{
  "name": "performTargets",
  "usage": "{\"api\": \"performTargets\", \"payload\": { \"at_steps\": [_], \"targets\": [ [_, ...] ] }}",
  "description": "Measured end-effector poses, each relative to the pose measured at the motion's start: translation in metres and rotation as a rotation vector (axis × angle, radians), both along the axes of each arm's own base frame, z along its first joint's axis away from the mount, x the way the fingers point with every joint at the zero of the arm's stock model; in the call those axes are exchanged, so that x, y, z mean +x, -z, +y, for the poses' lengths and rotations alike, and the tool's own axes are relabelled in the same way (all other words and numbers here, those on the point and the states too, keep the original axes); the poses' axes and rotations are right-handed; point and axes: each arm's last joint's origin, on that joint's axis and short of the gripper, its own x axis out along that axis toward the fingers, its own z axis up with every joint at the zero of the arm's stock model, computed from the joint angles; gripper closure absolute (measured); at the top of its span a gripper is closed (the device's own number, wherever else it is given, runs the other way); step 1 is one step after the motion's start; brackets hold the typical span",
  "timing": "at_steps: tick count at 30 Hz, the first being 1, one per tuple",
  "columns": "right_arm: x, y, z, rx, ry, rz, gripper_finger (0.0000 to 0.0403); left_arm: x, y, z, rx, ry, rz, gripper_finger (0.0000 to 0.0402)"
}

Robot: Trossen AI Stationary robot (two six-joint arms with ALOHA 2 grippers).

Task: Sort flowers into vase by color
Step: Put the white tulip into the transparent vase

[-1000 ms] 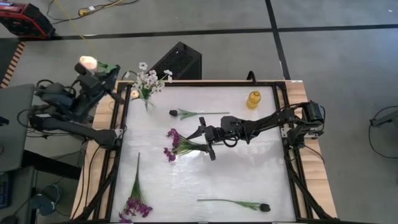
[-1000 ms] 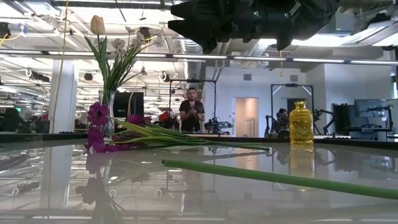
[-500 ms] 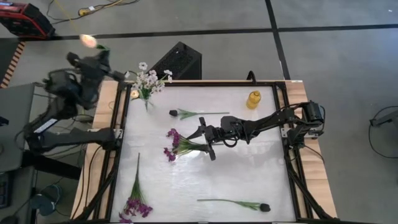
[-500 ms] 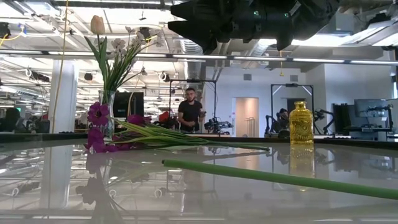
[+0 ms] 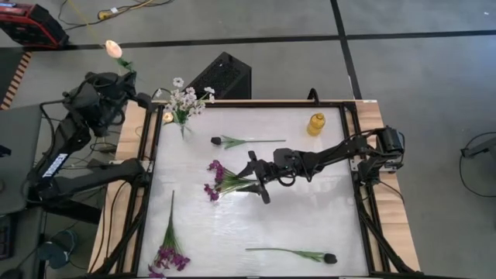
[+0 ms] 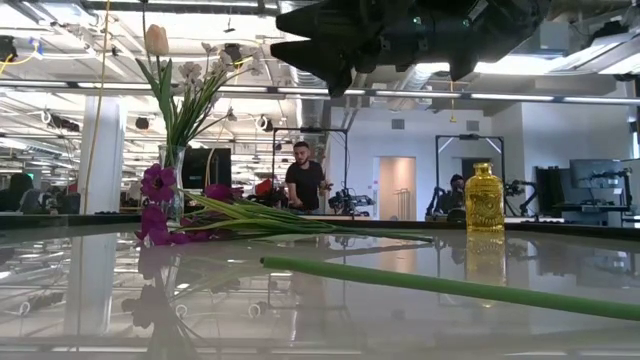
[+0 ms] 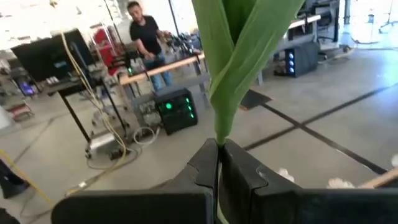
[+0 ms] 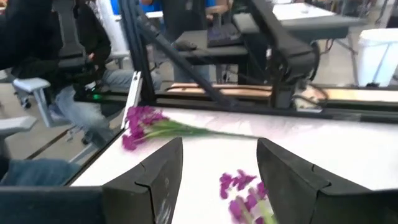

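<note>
**A:** Since a second ago the left arm has swung its held flower down and over toward the far-left corner of the tabletop, and the right arm has barely shifted. Where does everything sit now?

**B:** The left gripper [image 5: 116, 76] hangs off the table's far-left corner, fingers clamped on the green stem of a peach-orange tulip bud [image 5: 113, 49]. In the left wrist view the broad leaf stands straight up out of the closed pads [image 7: 239, 171]. Just beside it, at that same corner, stands the clear glass vase of small white blossoms [image 5: 184, 99].

**A:** And the right gripper?

**B:** The right gripper [image 5: 259, 175] hovers mid-table with its fingers [image 8: 286, 171] part open and nothing between them, over the green stems of the purple-clustered sprig [image 5: 221, 179] lying in the middle of the white tabletop [image 5: 310, 225].

**A:** The others?

**B:** A second purple bunch [image 5: 168, 252] lies at the near-left corner. One dark-budded stem [image 5: 244, 141] lies toward the far edge, another [image 5: 294, 253] along the near edge. A small amber bottle [image 5: 315, 123] stands near the far-right corner.

**A:** How will that purple sprig handle?

**B:** Light and floppy, I judge: thin stems that bend and soft petals that crush. Take it on the stems, well back from the blooms. Pinched at one end, the head will probably droop. Whether the stems are bound together I cannot tell from here; if loose, a narrow pinch may drop some.
</note>
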Motion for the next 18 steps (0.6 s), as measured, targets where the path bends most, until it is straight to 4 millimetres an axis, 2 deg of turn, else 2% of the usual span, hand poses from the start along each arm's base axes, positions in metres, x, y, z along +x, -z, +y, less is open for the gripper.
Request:
{"api": "performTargets", "payload": {
  "at_steps": [10, 15, 18],
  "targets": [
    [-0.001, 0.002, 0.009, -0.006, -0.024, 0.018, 0.0173, -0.02, 0.012, -0.021, -0.114, 0.147, -0.089, 0.0401],
    [-0.001, 0.001, 0.007, -0.002, -0.016, 0.014, 0.0173, -0.018, 0.02, -0.022, -0.184, 0.208, -0.097, 0.0401],
    [-0.001, 0.001, 0.006, -0.005, 0.009, 0.011, 0.0173, -0.01, 0.035, -0.016, -0.229, 0.197, -0.06, 0.0401]
  ]
}}
